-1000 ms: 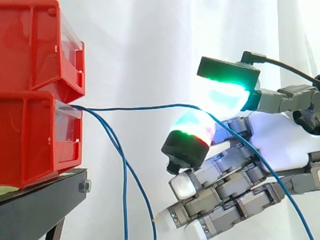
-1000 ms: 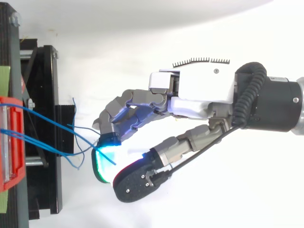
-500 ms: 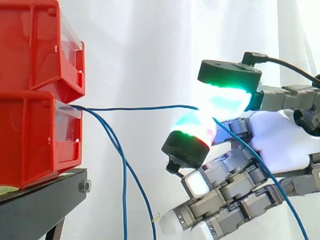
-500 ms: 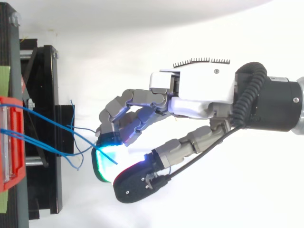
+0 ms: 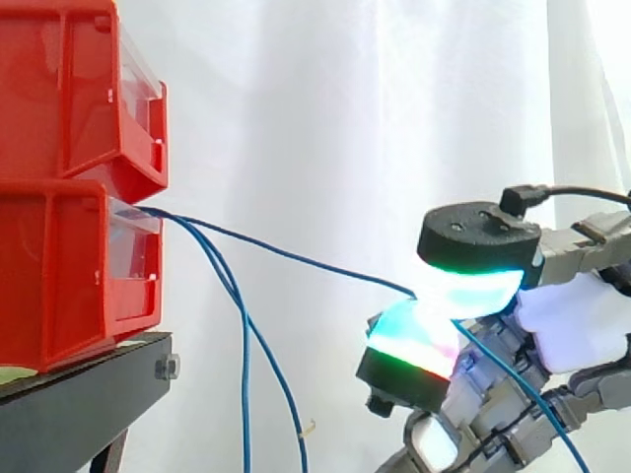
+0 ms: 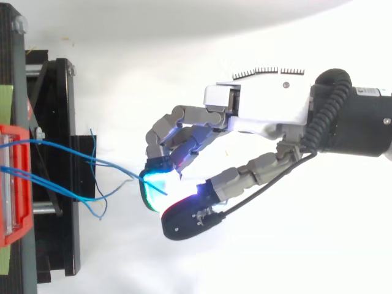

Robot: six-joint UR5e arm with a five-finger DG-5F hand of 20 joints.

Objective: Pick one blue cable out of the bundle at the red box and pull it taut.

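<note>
Before the white curtain point(image 5: 345, 148), two stacked red bins point(image 5: 69, 187) sit on a black stand point(image 5: 89, 384), and the robot hand point(image 6: 263, 110) is in the middle of its pull. It is closed in a pinch on a single blue cable point(image 5: 296, 258), which is nipped between two glowing pads point(image 5: 473, 291), one cyan-green above and one green and red below. The other fingers are curled underneath and hold nothing. A second ago the same pinch stood higher and closer to the bins, with the cable running almost level from the front of the lower bin. Now the robot hand has dropped and drawn back from the stand, as both views show, and the cable slopes down from the bin to the pads in a nearly straight line. Beyond the pinch its tail trails off down to the right. The rest of the bundle point(image 5: 246, 345) hangs loose from the same bin and drops beside the stand, apart from the chosen strand. The picking looks done and the tightening well along. From above a slight bend remains in the line, so a little more draw seems needed.
</note>
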